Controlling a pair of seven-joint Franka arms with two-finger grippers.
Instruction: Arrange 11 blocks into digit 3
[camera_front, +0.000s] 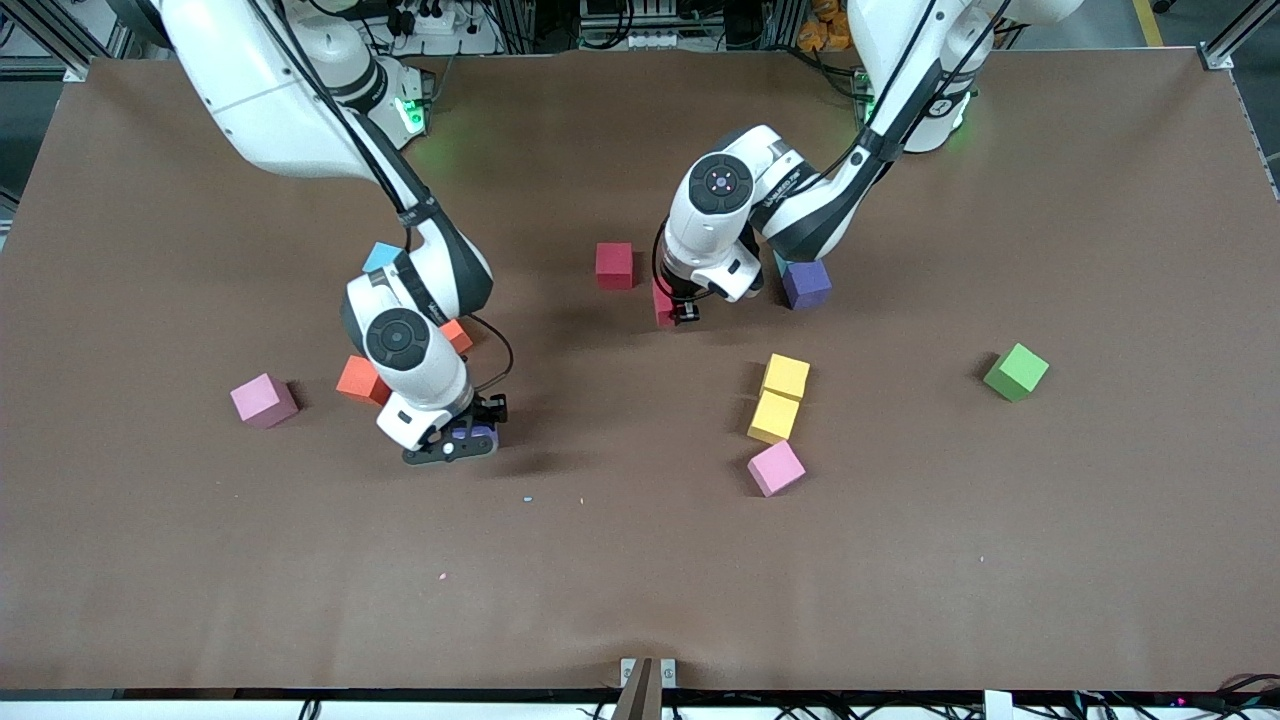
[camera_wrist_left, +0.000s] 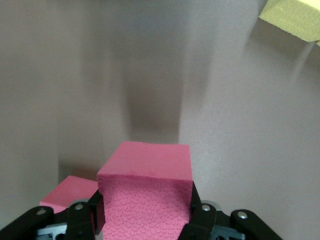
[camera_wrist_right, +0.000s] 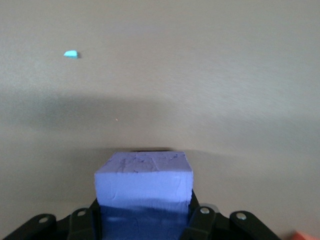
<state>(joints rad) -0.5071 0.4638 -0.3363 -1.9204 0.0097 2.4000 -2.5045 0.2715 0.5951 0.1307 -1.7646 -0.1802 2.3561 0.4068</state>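
Judged early in the build: no shape of a 3 to be made out anywhere on the table (camera_front: 640, 580), only a short start of a line. Clamped between the narrowed fingers of the right gripper (camera_front: 462, 440): a purple block (camera_wrist_right: 144, 172), low at the table surface. Clamped likewise in the left gripper (camera_front: 682, 310): a red block (camera_wrist_left: 145, 170), but raised above the table. Just beside that red block, seen only from the left wrist: a pinkish block (camera_wrist_left: 70, 192), probably the third pink. Near the left gripper, toward the bases: the second red block (camera_front: 614, 265); beside it toward the left arm's end: the second purple block (camera_front: 806, 284). Nearer the front camera than the left gripper: two yellow blocks (camera_front: 786, 376) (camera_front: 773, 416), touching, then a pink block (camera_front: 776, 468) just off them. Close by the right gripper: two orange blocks (camera_front: 358, 380) (camera_front: 458, 335), another pink block (camera_front: 264, 400), and a light-blue cube (camera_front: 380, 257) partly hidden by the arm. Well apart from both grippers: a green cube (camera_front: 1016, 372). Counted so: two red, two purple, two orange, two yellow, two pink for certain and likely a third. Left to do, by this reckoning: nearly all the placing.
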